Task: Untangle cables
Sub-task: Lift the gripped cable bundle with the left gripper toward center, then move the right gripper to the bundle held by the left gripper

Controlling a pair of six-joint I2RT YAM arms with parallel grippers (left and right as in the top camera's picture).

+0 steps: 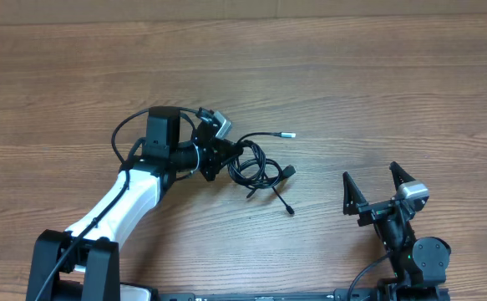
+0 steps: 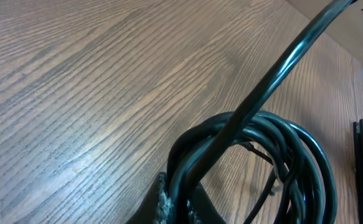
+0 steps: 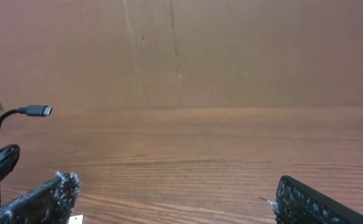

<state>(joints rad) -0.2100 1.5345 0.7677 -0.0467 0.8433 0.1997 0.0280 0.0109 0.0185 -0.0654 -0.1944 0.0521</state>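
Note:
The cables (image 1: 255, 165) are thin black cords coiled in a small bundle at the middle of the wooden table, with plug tips sticking out to the right and lower right. My left gripper (image 1: 226, 157) is at the bundle's left edge. In the left wrist view the coil (image 2: 274, 155) fills the lower right, and the gripper's jaws (image 2: 181, 208) are shut on a strand of it. My right gripper (image 1: 375, 186) is open and empty at the lower right, well apart from the bundle. The right wrist view shows one plug tip (image 3: 39, 111) at far left.
The wooden table (image 1: 352, 75) stretches wide around the bundle. A brown cardboard wall (image 3: 231, 50) stands behind the table in the right wrist view. The left arm's thick black wire (image 1: 130, 134) loops beside its wrist.

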